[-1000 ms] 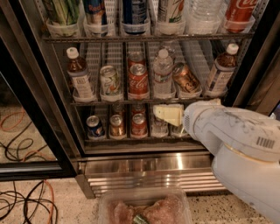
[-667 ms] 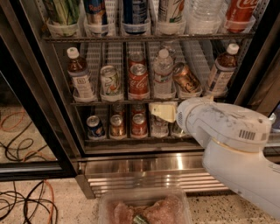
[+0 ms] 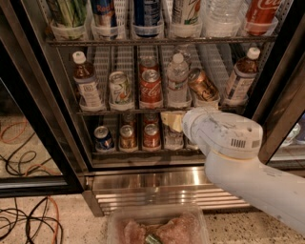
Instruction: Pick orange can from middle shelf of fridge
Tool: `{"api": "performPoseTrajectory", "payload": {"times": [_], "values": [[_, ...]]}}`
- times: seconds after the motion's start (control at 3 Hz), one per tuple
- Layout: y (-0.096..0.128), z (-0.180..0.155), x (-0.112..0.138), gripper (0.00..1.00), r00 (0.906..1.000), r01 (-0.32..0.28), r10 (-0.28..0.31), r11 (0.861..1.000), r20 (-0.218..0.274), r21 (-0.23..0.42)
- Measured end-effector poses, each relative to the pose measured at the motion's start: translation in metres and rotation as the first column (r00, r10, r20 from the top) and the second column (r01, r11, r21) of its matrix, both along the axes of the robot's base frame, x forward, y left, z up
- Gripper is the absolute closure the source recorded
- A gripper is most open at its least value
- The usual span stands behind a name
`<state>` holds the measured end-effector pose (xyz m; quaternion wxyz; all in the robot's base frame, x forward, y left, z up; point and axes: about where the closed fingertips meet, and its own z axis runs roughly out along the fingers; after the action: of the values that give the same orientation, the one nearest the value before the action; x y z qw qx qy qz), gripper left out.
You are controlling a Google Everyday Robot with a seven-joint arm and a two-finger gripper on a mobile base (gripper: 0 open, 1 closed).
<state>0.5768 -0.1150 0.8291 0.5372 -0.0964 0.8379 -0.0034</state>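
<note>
Middle shelf (image 3: pixel 119 112) holds the orange can (image 3: pixel 202 86), up-right of the hand (image 3: pixel 170 121); grip state unclear.

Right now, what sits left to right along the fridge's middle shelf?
White-capped brown bottle, white-and-green can, red Coca-Cola can, clear water bottle, orange can, second white-capped brown bottle. The gripper is below the middle shelf, under the water bottle.

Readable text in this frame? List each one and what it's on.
"Coca-Cola": red can, middle shelf.
"Coca-Cola" script, partly cut off: top-shelf red can.
Barcode, digits unreadable: arm.
Blurred: orange can, bottle labels.
No text: pincer, just below the middle shelf.
</note>
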Motion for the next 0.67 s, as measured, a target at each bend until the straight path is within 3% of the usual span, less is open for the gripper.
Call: {"api": "performPoseTrajectory", "payload": {"times": [0.67], "values": [[0.01, -0.013, 0.051, 0.21, 0.9981, 0.05, -0.05, 0.999, 0.035, 0.021]]}}
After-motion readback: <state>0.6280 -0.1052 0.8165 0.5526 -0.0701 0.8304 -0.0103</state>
